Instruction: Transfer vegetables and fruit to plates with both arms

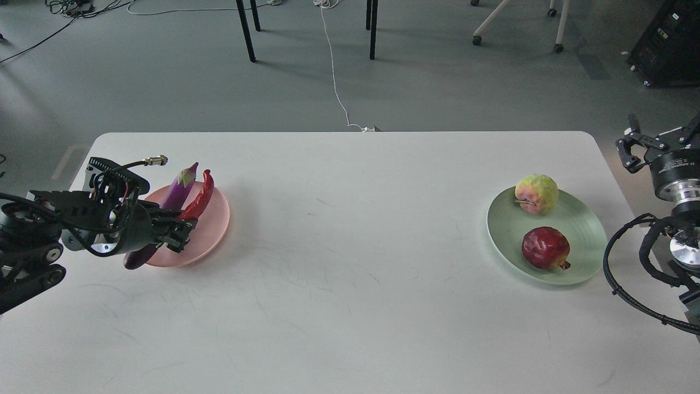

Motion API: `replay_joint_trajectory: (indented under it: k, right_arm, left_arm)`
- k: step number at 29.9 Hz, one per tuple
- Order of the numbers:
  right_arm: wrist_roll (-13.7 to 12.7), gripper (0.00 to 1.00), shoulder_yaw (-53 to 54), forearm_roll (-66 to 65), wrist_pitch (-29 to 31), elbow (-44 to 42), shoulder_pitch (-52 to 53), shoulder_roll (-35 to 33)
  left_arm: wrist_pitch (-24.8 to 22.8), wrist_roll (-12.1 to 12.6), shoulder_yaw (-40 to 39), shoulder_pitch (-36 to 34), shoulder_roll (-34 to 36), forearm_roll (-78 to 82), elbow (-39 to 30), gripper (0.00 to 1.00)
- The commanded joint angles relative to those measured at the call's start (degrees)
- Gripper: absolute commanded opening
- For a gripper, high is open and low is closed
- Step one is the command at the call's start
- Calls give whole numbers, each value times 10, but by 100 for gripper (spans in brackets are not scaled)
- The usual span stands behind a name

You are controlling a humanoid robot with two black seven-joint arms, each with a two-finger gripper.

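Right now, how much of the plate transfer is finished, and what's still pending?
Done, by the look of it: the knobbly fruit and pomegranate sit on the green plate, and the eggplant lies across the pink plate. In hand: the left end effector is at the chili over that plate; grip unclear. Left: letting go and pulling back. The right end effector is off the table.

The left hand [178,232] sits dark over the pink plate [216,219], so its fingers cannot be told apart. It covers the plate's near-left side and the middle of the eggplant [180,189]; only the cap beyond the hand and a dark tip below it show. The chili pepper [201,200] has its lower end lost at the fingers. The right hand [634,148] lies small at the picture's right edge, its arm cut off, its grip unreadable.
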Motion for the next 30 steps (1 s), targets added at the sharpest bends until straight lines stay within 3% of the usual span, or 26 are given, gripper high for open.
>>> replay_joint_trajectory:
  k: [1,3,4,12,18,25,30]
  right_arm:
    - [0,99,0,0,0,-1,1,-1]
    - [0,99,-2,-2,0,-1,-1,-1]
    - [0,99,-3,-4,0,-2,-2,-1]
    - [0,99,1,-4,0,-1,3,0]
    - [0,99,0,-4,0,-25,21,-1]
    - [0,99,0,-4,0,-49,69,31]
    - [0,99,-1,-4,0,-48,83,36]
  left_arm:
    - [2,0,-2,7,-2,-5,15,41]
    - [6,0,-3,7,-5,-7,15,79]
    - [13,0,-3,6,-11,-8,15,91]
    - [37,-32,-8,4,-9,-60,19,96]
    - [96,-31,-152,1,-48,-313,81,97]
    - [101,-32,-239,-69,-171,-693,214,98]
    - [100,-33,-271,-99,-255,-899,351,98]
